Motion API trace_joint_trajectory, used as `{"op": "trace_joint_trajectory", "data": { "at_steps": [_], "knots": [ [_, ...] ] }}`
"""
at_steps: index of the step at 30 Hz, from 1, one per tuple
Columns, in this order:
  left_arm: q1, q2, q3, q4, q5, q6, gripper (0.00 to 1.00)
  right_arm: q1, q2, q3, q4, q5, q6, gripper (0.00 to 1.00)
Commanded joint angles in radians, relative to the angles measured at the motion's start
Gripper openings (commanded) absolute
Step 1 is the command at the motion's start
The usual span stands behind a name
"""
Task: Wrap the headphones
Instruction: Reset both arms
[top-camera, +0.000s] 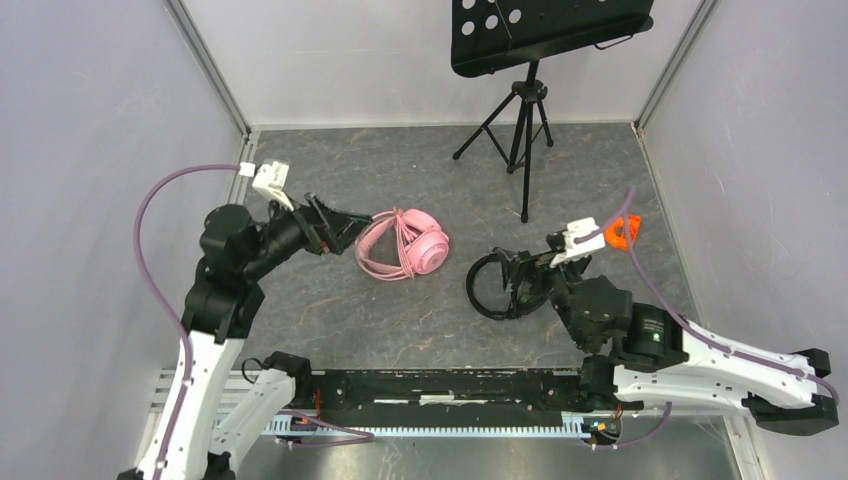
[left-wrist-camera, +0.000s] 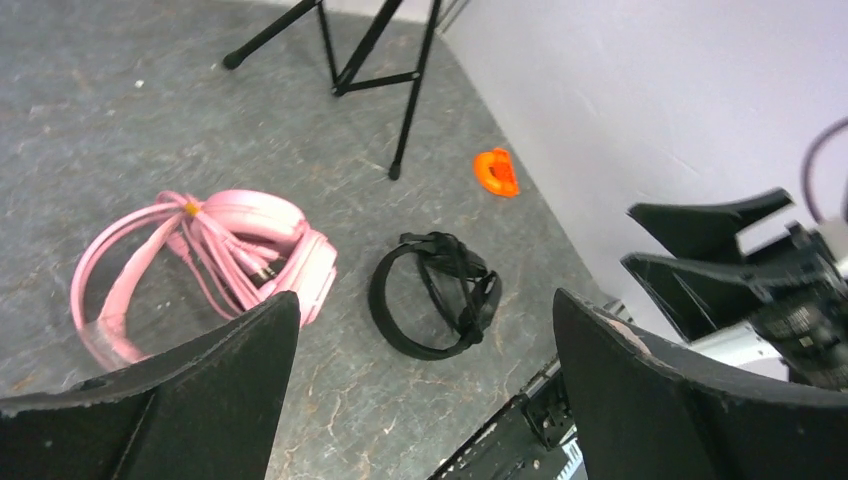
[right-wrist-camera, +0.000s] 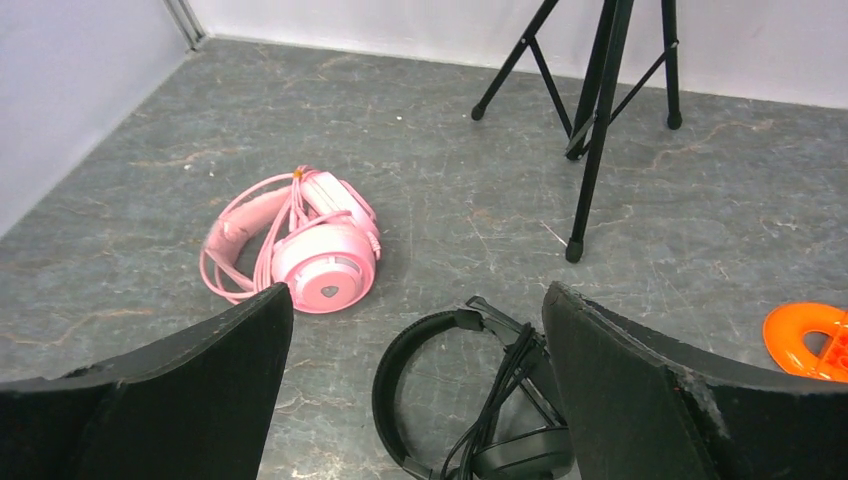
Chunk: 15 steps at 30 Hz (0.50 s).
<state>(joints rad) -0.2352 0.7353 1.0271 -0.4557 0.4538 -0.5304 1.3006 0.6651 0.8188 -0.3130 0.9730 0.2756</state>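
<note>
The pink over-ear headset (top-camera: 404, 246) lay just ahead of the left gripper (top-camera: 360, 221), whose fingers were spread and empty. The black over-ear headset (top-camera: 479, 290) lay under the right gripper (top-camera: 514, 276), likewise spread wide.

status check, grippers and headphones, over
Left gripper open, empty, beside pink headset. Right gripper open, empty, over black headset. Both cables look bundled on their headsets. Tripod stand and orange piece off to the side.

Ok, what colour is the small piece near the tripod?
The plastic piece is orange; left wrist view shows it best.
</note>
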Motion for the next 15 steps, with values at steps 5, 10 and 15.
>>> {"op": "trace_joint_trajectory", "data": {
  "at_steps": [5, 10, 15],
  "knots": [
    [0.004, -0.180, -0.131, 0.128, 0.072, 0.071, 1.00, 0.005, -0.175, -0.098, 0.050, -0.092, 0.010, 0.98],
    [0.004, -0.194, -0.169, 0.123, 0.048, 0.087, 1.00, 0.005, -0.200, -0.111, 0.047, -0.091, 0.034, 0.98],
    [0.004, -0.186, -0.171, 0.111, 0.049, 0.092, 1.00, 0.005, -0.200, -0.115, 0.040, -0.090, 0.052, 0.98]
  ]
}}
